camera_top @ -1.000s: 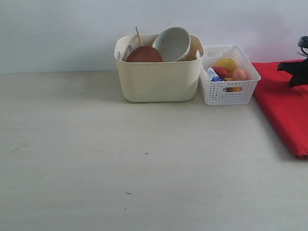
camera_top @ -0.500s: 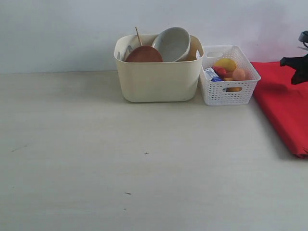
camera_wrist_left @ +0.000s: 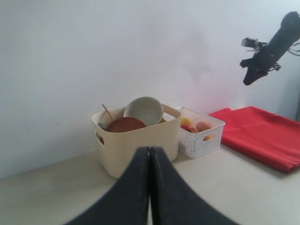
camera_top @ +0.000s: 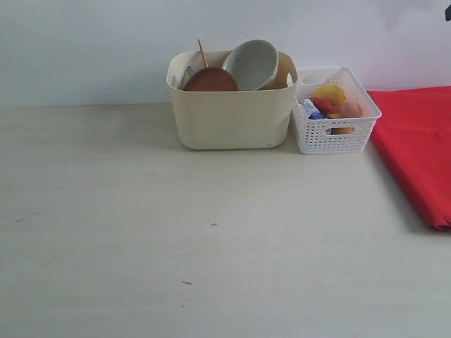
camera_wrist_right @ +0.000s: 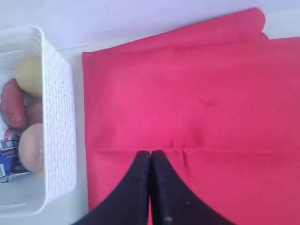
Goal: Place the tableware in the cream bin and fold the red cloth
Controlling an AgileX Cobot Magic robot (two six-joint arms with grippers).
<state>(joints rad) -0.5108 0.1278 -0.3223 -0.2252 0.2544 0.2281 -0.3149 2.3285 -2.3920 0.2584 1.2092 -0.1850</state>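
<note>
The cream bin [camera_top: 232, 120] is sitting at the back of the desk [camera_top: 211, 246], close to the pale wall [camera_top: 84, 49]; the pale green-white bowl [camera_top: 252, 63] is leaning tilted inside it with its mouth facing forward, the round brown plate [camera_top: 211, 79] is standing on edge beside the bowl, and a wooden chopstick [camera_top: 203, 53] is poking up behind the plate. The white lattice basket [camera_top: 331, 137] is standing just beside the bin on its right; whether the two are touching I cannot tell. It is holding foods, a yellow fruit [camera_top: 331, 93] among them. The red cloth [camera_top: 416, 148] is lying on the right part of the desk, near the basket but apart from it, and is running out of the exterior view at the right edge; a crease is crossing it in the right wrist view.

The left pincer [camera_wrist_left: 149, 152] is hanging above the desk, pointing toward the bin, its fingers [camera_wrist_left: 133, 187] pressed fully together and gripping nothing; the right pincer [camera_wrist_right: 150, 154] is hovering over the red cloth, jaws likewise closed tight, nothing between them, clear of the fabric. The right arm [camera_wrist_left: 276, 40] is reaching high above the cloth in the left wrist view.
</note>
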